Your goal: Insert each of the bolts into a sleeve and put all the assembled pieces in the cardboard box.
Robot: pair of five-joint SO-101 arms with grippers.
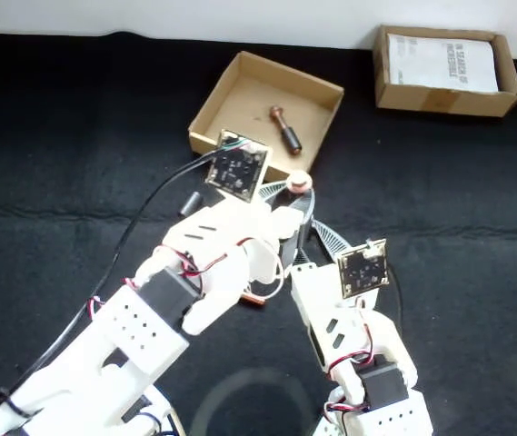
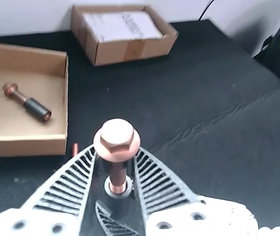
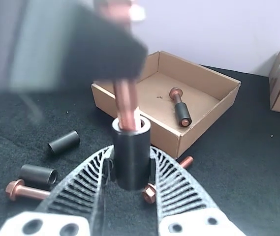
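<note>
My left arm (image 1: pixel 163 300) runs up from the near left corner of the table, its wrist tipped forward over the right arm's wrist. The left gripper (image 2: pixel 115 153) is clamped on a bolt (image 2: pixel 116 139), with one ribbed finger on each side of the shank just under the head. My right arm (image 1: pixel 353 345) sits closer in with the elbow bent. The right gripper (image 3: pixel 131 153) reaches beneath the left one and is closed around a sleeve (image 3: pixel 131 145), which it holds upright. The two grippers meet tip to tip, left above right.
</note>
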